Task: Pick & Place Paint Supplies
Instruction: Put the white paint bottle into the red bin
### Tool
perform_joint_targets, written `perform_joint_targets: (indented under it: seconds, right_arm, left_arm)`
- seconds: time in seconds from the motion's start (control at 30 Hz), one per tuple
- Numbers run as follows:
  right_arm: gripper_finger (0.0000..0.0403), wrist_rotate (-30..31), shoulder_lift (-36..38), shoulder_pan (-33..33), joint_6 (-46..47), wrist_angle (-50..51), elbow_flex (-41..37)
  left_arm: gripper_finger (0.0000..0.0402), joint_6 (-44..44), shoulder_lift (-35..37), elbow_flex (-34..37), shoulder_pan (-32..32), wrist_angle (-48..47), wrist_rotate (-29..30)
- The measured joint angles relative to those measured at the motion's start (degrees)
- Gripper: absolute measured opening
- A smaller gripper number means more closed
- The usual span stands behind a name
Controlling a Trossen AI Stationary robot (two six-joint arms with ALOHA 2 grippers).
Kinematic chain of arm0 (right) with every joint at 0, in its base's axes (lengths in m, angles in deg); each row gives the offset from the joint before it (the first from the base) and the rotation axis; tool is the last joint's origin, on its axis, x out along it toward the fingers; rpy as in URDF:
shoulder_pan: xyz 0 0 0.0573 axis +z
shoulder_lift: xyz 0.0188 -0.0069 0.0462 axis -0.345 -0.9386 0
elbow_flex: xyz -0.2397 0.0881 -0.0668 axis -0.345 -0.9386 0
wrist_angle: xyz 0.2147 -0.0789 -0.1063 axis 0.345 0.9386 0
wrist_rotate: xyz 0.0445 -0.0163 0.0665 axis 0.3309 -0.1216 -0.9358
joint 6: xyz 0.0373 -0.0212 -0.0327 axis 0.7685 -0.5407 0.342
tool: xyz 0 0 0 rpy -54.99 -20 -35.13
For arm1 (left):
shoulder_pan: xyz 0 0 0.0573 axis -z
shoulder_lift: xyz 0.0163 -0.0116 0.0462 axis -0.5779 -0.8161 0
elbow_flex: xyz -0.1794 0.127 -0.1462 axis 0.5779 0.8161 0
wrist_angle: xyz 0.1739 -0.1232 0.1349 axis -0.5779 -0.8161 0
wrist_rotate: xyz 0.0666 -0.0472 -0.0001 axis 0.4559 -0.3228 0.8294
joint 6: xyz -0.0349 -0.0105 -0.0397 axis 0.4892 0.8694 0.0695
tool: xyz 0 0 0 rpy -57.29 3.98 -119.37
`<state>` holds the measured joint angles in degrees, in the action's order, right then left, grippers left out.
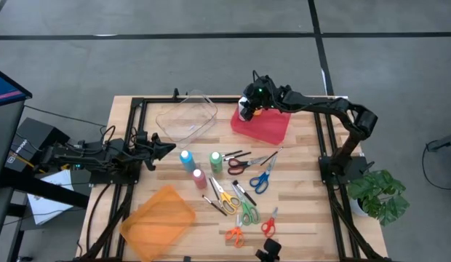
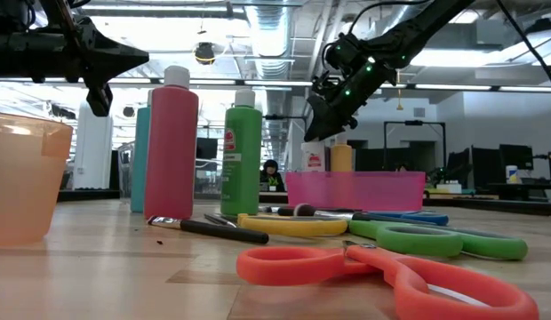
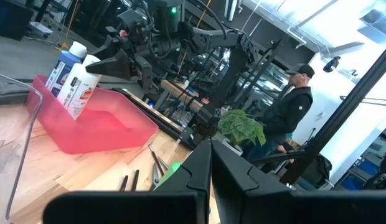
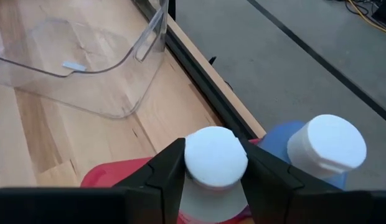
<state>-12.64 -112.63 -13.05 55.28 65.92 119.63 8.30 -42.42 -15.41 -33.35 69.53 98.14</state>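
My right gripper [image 4: 215,163] is over the pink tray [image 1: 273,127] at the table's far side, shut on a white paint bottle [image 3: 78,89]. A blue bottle [image 4: 327,148] stands right beside it in the tray. Blue [image 1: 187,159], green [image 1: 215,161] and pink [image 1: 199,179] bottles stand upright on their bases mid-table; the low view shows the pink [image 2: 171,147] and green [image 2: 242,160] ones. My left gripper [image 1: 165,149] hovers shut at the table's left, near the blue bottle, touching nothing. My right gripper pinches the white bottle by its white cap [image 4: 215,155], one finger [image 4: 168,171] on each side. The fingers come slanting down from above and from the table's right. The bottle leans inside the pink tray; the tray wall [image 3: 87,134] hides its lower end.
A clear plastic bin [image 1: 188,116] sits left of the pink tray and an orange bin [image 1: 158,218] near the left front corner. Several coloured-handled scissors [image 1: 247,211] and brushes [image 1: 213,204] lie across the table's middle and near side. A person [image 3: 292,115] stands beyond the table.
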Motion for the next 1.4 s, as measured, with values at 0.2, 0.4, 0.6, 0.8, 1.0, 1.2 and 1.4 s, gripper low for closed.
perform_joint_targets:
  seconds: [0.2, 0.4, 0.6, 0.8, 1.0, 1.2, 1.4]
  right_arm:
    - [0.0131, 0.00, -0.07, -0.22, 0.02, -0.71, -0.04]
    - [0.0135, 0.15, -0.13, -0.32, 0.02, -1.53, -0.13]
    - [0.0139, 0.15, -0.15, -0.70, 0.02, -1.73, -0.15]
    - [0.0135, 0.15, -0.15, -0.66, -0.02, -1.76, -0.15]
    - [0.0148, 0.36, -0.15, -0.70, -0.02, -2.03, -0.15]
    - [0.0165, 0.35, -0.15, -0.70, -0.02, -2.73, -0.15]
    - [0.0182, 0.31, -0.15, -0.55, -0.09, -2.66, -0.15]
  left_arm:
    - [0.0006, -0.01, 0.00, 0.00, -0.01, -0.01, 0.01]
    - [0.0006, -0.01, 0.01, 0.00, -0.01, -0.02, 0.07]
    - [0.0006, 0.04, 0.01, 0.00, -0.02, 0.00, 0.23]
    - [0.0006, 0.06, 0.02, 0.00, 0.00, -0.01, 0.22]
    - [0.0006, 0.04, 0.00, 0.02, 0.00, 0.00, 0.20]
    - [0.0006, 0.04, 0.01, 0.00, 0.00, 0.00, 0.18]
    - [0.0006, 0.04, 0.00, 0.00, -0.01, -0.01, 0.18]
